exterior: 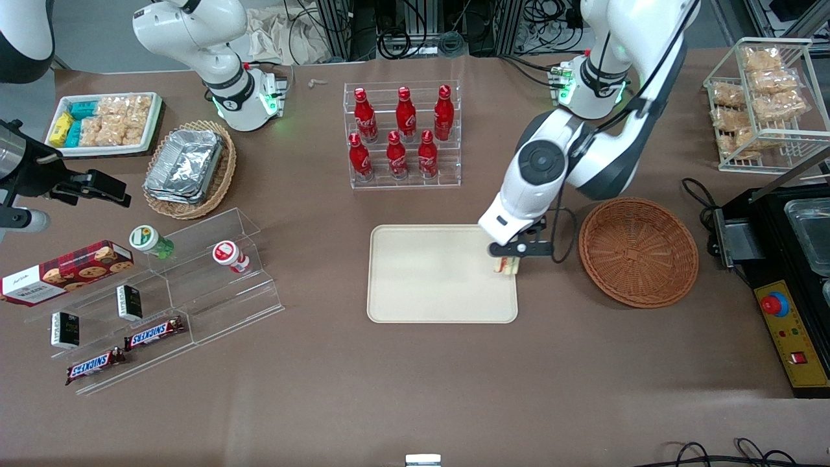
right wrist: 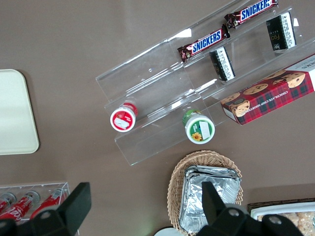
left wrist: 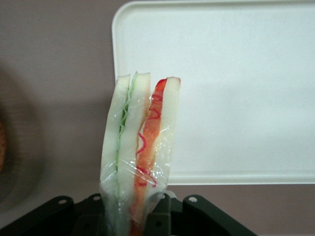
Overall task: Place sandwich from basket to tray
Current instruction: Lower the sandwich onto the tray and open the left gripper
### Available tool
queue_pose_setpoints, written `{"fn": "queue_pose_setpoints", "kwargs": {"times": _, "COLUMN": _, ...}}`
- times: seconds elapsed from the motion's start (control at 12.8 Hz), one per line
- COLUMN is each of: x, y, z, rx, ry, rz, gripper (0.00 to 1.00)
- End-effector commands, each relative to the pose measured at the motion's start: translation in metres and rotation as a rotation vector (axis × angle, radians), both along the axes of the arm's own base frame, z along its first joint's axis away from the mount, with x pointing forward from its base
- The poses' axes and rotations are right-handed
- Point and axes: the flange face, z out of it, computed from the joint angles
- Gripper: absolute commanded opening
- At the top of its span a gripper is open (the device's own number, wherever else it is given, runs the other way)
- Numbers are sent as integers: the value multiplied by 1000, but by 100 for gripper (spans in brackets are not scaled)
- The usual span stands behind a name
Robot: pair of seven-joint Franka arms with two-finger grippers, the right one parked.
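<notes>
Over the edge of the tray [exterior: 441, 272] nearest the basket, we see the end effector [exterior: 507, 264] clamped on the sandwich [exterior: 506, 265], holding the wedge upright, its red and green filling showing through the clear wrap. Beside it on the table [exterior: 415, 389], toward the working arm's end, we find the basket [exterior: 639, 251] with nothing in it.

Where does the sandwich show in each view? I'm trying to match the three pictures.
Front view: sandwich held in the claw, over the tray edge nearest the basket.
Left wrist view: sandwich pinched in the claw.
Right wrist view: not in it.
Shared landmark: the tray.
</notes>
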Motion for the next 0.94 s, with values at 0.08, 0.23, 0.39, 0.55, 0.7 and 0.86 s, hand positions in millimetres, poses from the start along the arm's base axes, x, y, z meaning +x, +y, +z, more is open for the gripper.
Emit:
{"fn": "queue_pose_setpoints", "kwargs": {"times": 0.08, "x": 27, "y": -14, "z": -47, "rx": 16, "ry": 27, "rz": 15, "gripper": 0}}
{"fn": "queue_pose_setpoints", "kwargs": {"times": 0.23, "x": 30, "y": -14, "z": -60, "rx": 15, "ry": 38, "rz": 19, "gripper": 0}}
{"fn": "queue_pose_setpoints", "kwargs": {"times": 0.39, "x": 33, "y": -11, "z": -68, "rx": 9, "ry": 31, "rz": 24, "gripper": 0}}
{"fn": "queue_pose_setpoints", "kwargs": {"times": 0.55, "x": 35, "y": -9, "z": -77, "rx": 21, "ry": 28, "rz": 12, "gripper": 0}}
{"fn": "queue_pose_setpoints", "kwargs": {"times": 0.7, "x": 41, "y": -3, "z": -83, "rx": 23, "ry": 11, "rz": 15, "gripper": 0}}
{"fn": "queue_pose_setpoints", "kwargs": {"times": 0.86, "x": 41, "y": -2, "z": -91, "rx": 23, "ry": 21, "rz": 1, "gripper": 36}}
